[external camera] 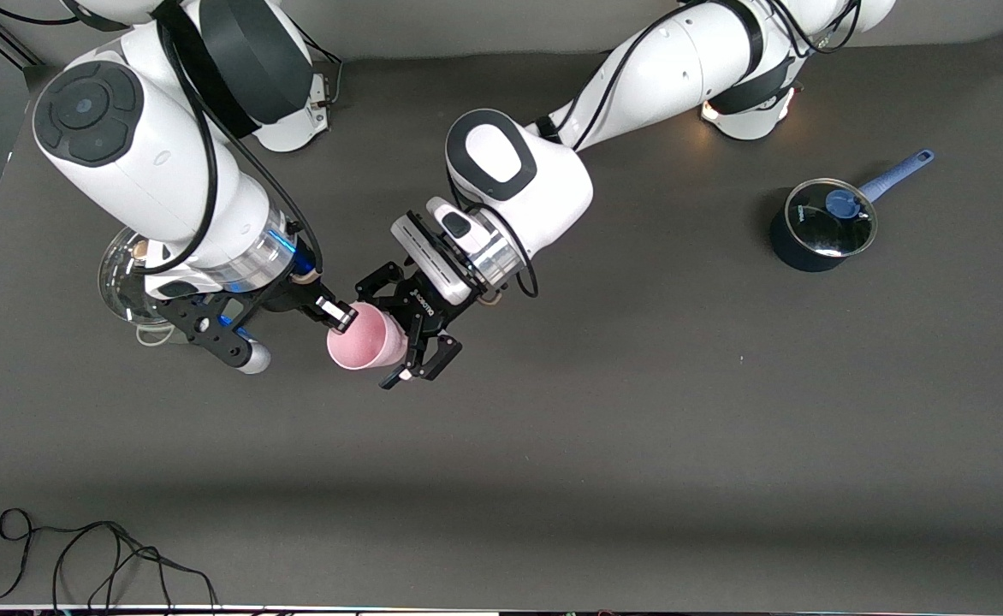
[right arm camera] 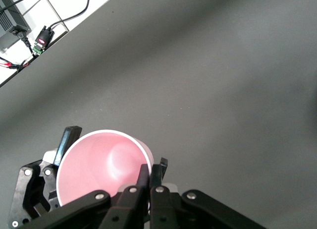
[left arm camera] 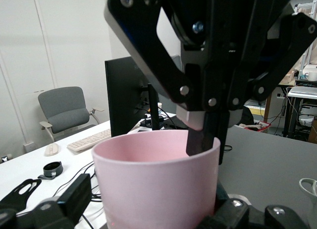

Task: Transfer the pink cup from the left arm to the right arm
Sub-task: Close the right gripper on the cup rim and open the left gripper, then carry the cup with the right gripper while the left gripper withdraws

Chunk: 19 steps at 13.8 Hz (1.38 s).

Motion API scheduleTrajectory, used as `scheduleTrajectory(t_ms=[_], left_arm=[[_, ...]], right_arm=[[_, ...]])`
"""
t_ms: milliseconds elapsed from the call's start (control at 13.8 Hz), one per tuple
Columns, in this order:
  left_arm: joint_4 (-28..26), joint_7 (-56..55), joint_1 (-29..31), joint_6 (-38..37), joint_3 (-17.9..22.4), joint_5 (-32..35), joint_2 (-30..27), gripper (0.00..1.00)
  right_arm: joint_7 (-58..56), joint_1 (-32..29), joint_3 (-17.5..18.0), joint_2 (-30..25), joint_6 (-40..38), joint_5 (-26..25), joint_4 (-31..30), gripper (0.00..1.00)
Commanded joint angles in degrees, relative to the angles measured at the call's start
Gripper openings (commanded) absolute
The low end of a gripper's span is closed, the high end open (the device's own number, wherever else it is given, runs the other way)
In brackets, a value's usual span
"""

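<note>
The pink cup [external camera: 364,338] hangs upright over the middle of the table, mouth up. My right gripper [external camera: 339,315] is shut on its rim, one finger inside the cup and one outside [right arm camera: 151,172]. My left gripper [external camera: 377,335] is open, its fingers spread to either side of the cup's body. In the left wrist view the cup [left arm camera: 158,184] fills the space between the left gripper's [left arm camera: 148,209] fingers, with a gap at one finger. The right gripper [left arm camera: 203,135] reaches over the rim there. The right wrist view looks into the cup [right arm camera: 99,164].
A dark blue saucepan [external camera: 822,224] with a glass lid and a blue handle stands toward the left arm's end. A clear glass vessel [external camera: 121,278] sits partly hidden under the right arm. A black cable [external camera: 82,556] lies by the table edge nearest the front camera.
</note>
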Motion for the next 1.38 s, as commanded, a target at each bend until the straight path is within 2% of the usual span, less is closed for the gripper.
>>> scheduleTrajectory(t_ms=[0,73,218,580,798,943,1161,1306], left_arm=[[-0.39,-2.22,1.93,-0.76,1.37,2.07,-1.32,1.00],[-1.78,-2.05,3.68,-1.81,1.37,2.16,-1.58,1.00],[-8.62,-2.05,9.12,-6.19,1.28,3.48,-4.29,1.00],[-26.72,-1.96,24.40,-21.12,1.28,6.11,-12.72,1.00],[-41.30,-1.96,33.29,-27.91,1.45,11.47,-19.40,1.00],[-48.18,-1.96,39.18,-35.35,2.42,14.63,-23.80,1.00],[-51.81,-2.13,45.08,-49.49,6.97,20.86,-27.85,1.00],[-51.28,-2.57,46.15,-61.61,14.16,28.75,-29.78,1.00]], right_arm=[[-0.69,-0.18,-2.09,0.23,-1.58,-0.14,1.45,0.00],[-0.95,-0.18,-2.97,0.15,-0.88,-0.31,1.45,0.00],[-4.71,-0.18,-4.99,0.23,-0.17,-1.37,1.45,0.00],[-18.41,-2.46,-14.21,0.06,-0.17,-1.37,1.45,0.00],[-26.59,-9.56,-14.67,-0.12,-0.17,-1.28,1.37,0.00],[-35.36,-15.09,-14.67,-0.03,-0.17,-1.20,0.93,0.00],[-50.02,-23.71,-14.49,0.32,-0.17,0.29,0.57,0.00],[-62.68,-28.81,-14.49,0.49,-0.17,3.36,0.14,0.00]])
